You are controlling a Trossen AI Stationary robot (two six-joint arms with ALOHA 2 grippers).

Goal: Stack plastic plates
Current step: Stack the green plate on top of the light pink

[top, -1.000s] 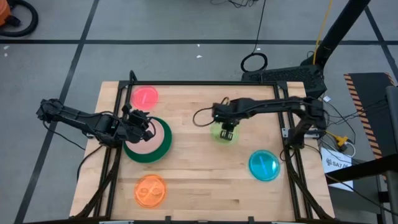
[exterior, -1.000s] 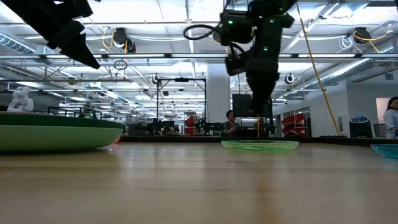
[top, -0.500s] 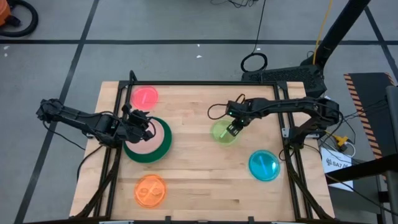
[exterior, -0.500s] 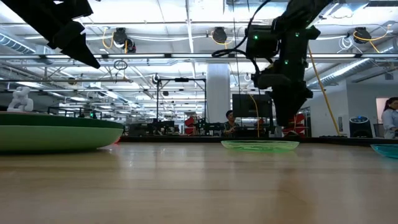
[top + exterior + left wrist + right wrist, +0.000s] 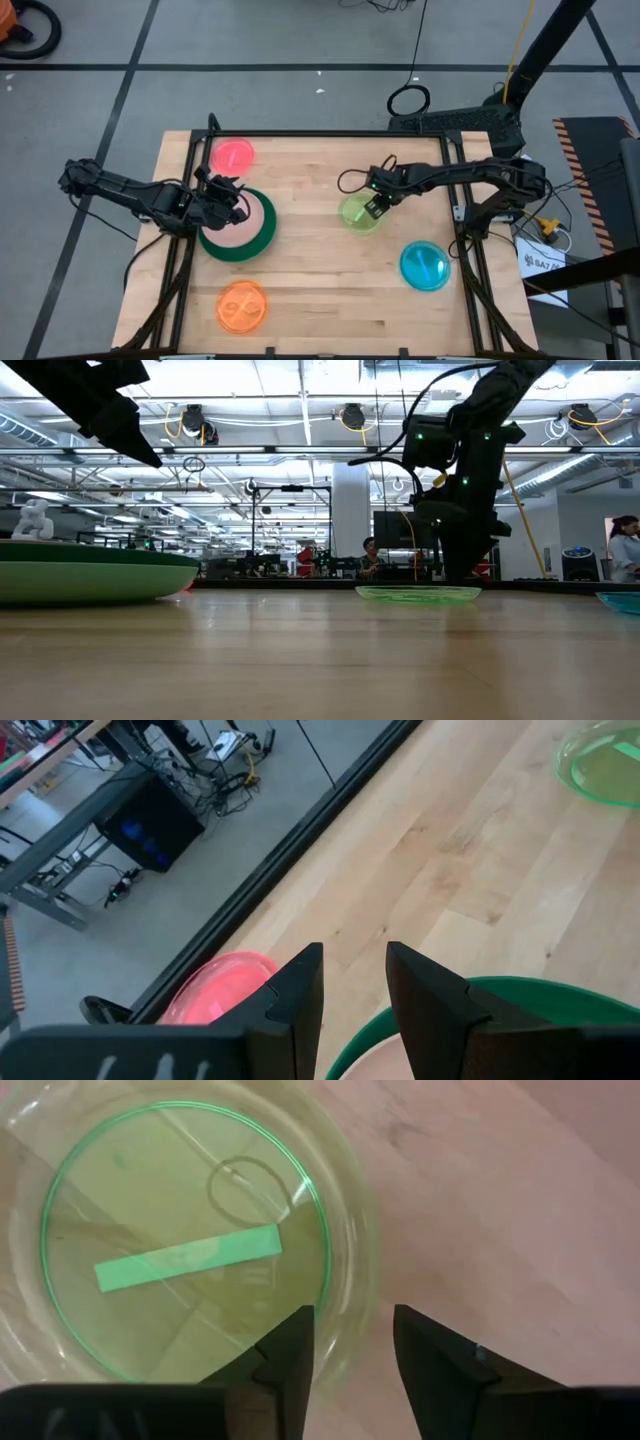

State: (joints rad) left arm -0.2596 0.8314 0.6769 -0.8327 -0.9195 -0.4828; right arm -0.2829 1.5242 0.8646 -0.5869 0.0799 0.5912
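Observation:
The translucent lime plate (image 5: 357,214) (image 5: 180,1240) (image 5: 418,594) lies flat on the wood right of centre. My right gripper (image 5: 373,207) (image 5: 355,1348) (image 5: 463,574) is open and low at its far-right rim (image 5: 352,1280), one finger over the inside and one outside; whether they touch it does not show. My left gripper (image 5: 242,208) (image 5: 355,982) is open, hovering above the salmon plate (image 5: 252,217), which rests in the large dark green plate (image 5: 240,245) (image 5: 90,575). The red-pink plate (image 5: 234,155) (image 5: 215,988), blue plate (image 5: 425,266) and orange plate (image 5: 242,306) lie apart on the table.
Black frame rails (image 5: 185,250) run along the table's left and right edges and its far edge (image 5: 330,133). Bare wood (image 5: 320,270) lies between the green stack, the lime plate and the blue plate. People stand in the room far behind the table.
My right gripper has moved from over the lime plate's middle toward the table's right edge, turned a little, and come down at the plate's far-right rim. The plate has stayed where it was.

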